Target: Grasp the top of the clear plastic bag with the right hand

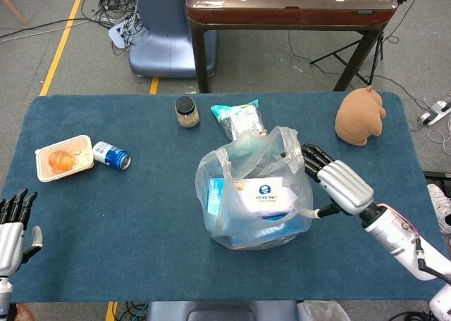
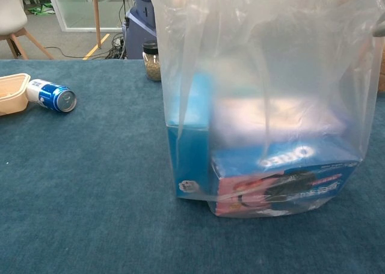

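Note:
The clear plastic bag (image 1: 239, 167) stands at the table's middle with its top open, and it fills the right part of the chest view (image 2: 264, 63). Inside are blue boxes, one an Oreo box (image 2: 283, 163), and a white-labelled pack (image 1: 266, 196). My right hand (image 1: 337, 184) is at the bag's right side, fingers (image 1: 313, 156) stretched out and close together against the upper right of the plastic, thumb (image 1: 322, 210) lower down. It grips nothing. My left hand (image 1: 12, 228) lies open at the near left corner, far from the bag.
A small jar (image 1: 187, 112) and a snack packet (image 1: 240, 119) lie behind the bag. A brown plush toy (image 1: 360, 115) sits at the far right. A blue can (image 1: 112, 155) and a food tub (image 1: 64, 158) are at the left.

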{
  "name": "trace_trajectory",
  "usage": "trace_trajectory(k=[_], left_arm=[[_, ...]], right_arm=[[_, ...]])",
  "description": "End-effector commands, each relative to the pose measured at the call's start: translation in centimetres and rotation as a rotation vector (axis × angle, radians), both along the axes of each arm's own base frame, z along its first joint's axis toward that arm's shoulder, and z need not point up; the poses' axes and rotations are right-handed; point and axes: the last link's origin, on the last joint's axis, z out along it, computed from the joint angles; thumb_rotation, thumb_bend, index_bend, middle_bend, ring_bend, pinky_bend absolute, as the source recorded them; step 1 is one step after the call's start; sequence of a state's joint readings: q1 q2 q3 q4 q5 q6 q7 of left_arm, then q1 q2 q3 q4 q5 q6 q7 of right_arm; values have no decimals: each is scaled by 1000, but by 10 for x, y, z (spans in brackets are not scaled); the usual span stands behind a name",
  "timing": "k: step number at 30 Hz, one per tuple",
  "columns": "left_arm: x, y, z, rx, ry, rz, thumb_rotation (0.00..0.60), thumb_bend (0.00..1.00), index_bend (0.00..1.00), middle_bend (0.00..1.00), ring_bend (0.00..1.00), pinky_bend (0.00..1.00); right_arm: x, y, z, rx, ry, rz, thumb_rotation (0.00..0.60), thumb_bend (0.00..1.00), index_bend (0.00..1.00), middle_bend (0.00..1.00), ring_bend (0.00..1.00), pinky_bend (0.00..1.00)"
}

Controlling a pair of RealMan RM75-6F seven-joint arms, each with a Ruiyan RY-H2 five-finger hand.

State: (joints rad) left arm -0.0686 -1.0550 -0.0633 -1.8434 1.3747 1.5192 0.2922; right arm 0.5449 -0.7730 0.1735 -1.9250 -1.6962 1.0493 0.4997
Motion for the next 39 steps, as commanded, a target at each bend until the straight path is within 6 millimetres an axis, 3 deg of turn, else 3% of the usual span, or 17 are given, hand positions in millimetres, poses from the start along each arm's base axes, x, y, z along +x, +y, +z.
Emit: trace_trajectory(k=[1, 10, 15, 26, 30, 39], left_arm=[[1, -1, 1, 4, -3, -2, 600, 570, 0, 0, 0, 0], [0, -3, 2, 5, -6, 5, 600, 570, 0, 0, 0, 0], [0, -4, 4, 8, -5, 10, 600, 570, 0, 0, 0, 0], [3, -6, 5, 11, -5, 7, 600, 570, 0, 0, 0, 0], [3, -7, 6, 13, -3, 11, 600, 571, 0, 0, 0, 0], [5, -5, 3, -1, 3, 11, 600, 570, 0, 0, 0, 0]], right_arm=[[17, 1, -8, 90, -43, 37, 600, 0, 7, 109, 0, 0], [28, -7, -25, 285, -198, -18, 600, 0, 26, 141, 0, 0], [24, -12, -28, 342, -236, -40, 600, 0, 35, 151, 0, 0], [37, -11, -33, 572, -480, -48, 600, 0, 63, 187, 35, 0], [30, -8, -28, 661, -540, -79, 600, 0, 72, 194, 42, 0], [5, 3, -25, 682, -473, -135, 600, 0, 72, 195, 42, 0]])
